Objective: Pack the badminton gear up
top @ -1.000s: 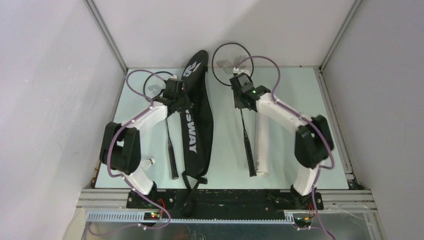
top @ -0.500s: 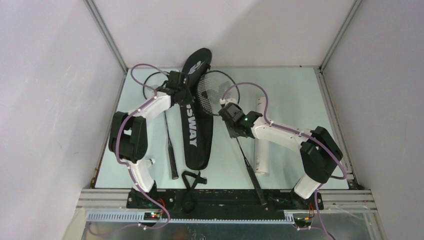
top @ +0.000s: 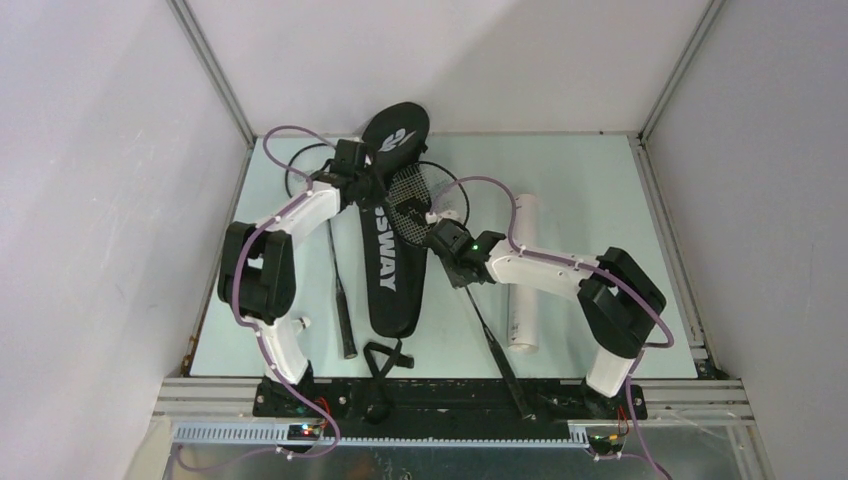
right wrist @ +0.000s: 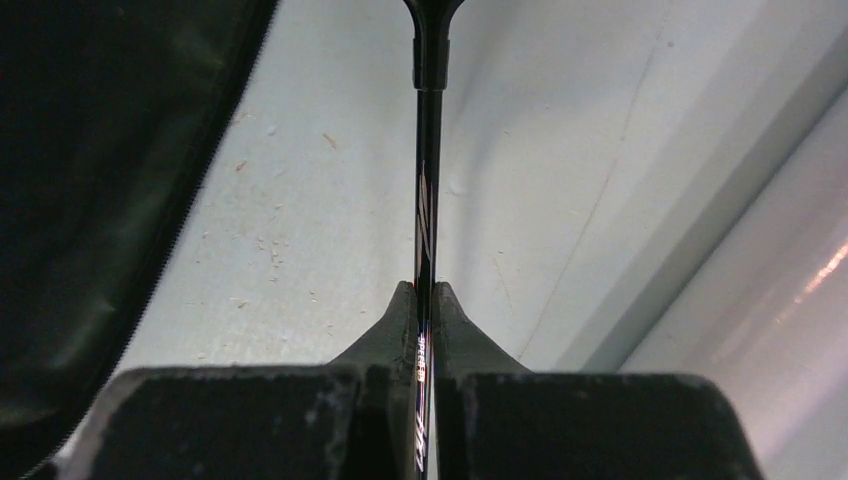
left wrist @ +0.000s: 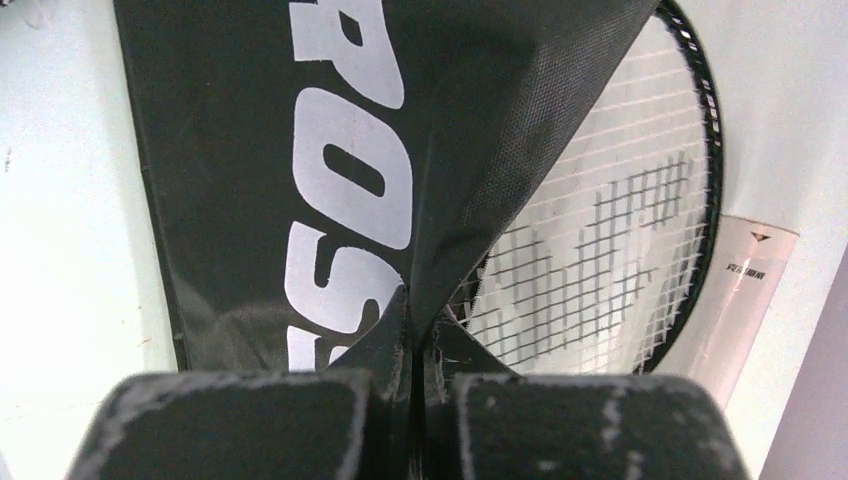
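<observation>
The black racket bag [top: 388, 270] lies lengthwise in the middle of the table. My left gripper [top: 362, 188] is shut on the bag's right edge [left wrist: 470, 200] and holds that flap lifted. My right gripper [top: 450, 250] is shut on the thin shaft [right wrist: 428, 200] of one racket. That racket's strung head [top: 420, 195] sits at the lifted flap, partly under it [left wrist: 600, 230]. Its handle [top: 505, 375] points toward the near edge. The second racket [top: 340, 290] lies flat left of the bag. Right of my right gripper, the white tube [top: 525, 275] lies on the table.
The bag's strap [top: 385, 358] is bunched at the near end, close to the arm bases. White walls and metal frame posts [top: 215, 80] close in the table on three sides. My right arm [top: 560, 270] crosses over the tube.
My right gripper has carried its racket left and nearer, bringing the head from the back wall to the bag's lifted flap. The left gripper shifted slightly while holding the bag edge.
</observation>
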{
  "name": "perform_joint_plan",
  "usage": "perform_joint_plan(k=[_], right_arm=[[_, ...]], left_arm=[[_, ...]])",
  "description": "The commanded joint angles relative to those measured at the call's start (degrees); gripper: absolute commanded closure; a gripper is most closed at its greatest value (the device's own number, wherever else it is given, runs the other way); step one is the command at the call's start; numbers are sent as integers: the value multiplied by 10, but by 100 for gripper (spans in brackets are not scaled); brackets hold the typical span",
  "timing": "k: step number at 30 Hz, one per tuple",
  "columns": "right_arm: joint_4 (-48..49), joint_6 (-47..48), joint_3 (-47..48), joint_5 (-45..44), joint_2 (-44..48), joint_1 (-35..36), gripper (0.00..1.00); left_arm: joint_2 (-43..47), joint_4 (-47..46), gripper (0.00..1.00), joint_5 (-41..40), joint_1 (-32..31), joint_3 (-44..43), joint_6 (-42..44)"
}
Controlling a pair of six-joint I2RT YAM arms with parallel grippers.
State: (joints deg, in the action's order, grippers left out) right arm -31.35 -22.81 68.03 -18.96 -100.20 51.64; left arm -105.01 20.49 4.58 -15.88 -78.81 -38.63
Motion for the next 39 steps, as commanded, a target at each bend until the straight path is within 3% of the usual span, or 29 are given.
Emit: perform_joint_plan(k=[1, 10, 15, 24, 28, 31, 34, 37, 39], right_arm=[[35, 24, 35, 32, -14, 7, 100], [92, 46, 119, 80, -59, 4, 100], [126, 28, 172, 103, -87, -41, 100], [256, -11, 200, 179, -92, -115, 100], [282, -27, 235, 153, -113, -124, 100], [289, -55, 260, 139, -145, -139, 100], [306, -86, 259, 186, -154, -153, 100], [304, -74, 243, 191, -148, -150, 100], [303, -57, 228, 190, -145, -152, 100]], left_arm=[[37, -28, 100, 37, -8, 4, 28], [55, -28, 100, 70, -79, 30, 62], [99, -56, 100, 123, -98, 78, 71], [163, -149, 100, 301, -106, 176, 71], [172, -211, 100, 368, -118, 200, 40], [179, -225, 100, 374, -132, 210, 25], [181, -231, 100, 359, -135, 217, 26], [167, -190, 100, 310, -132, 193, 44], [152, -196, 100, 328, -128, 182, 38]])
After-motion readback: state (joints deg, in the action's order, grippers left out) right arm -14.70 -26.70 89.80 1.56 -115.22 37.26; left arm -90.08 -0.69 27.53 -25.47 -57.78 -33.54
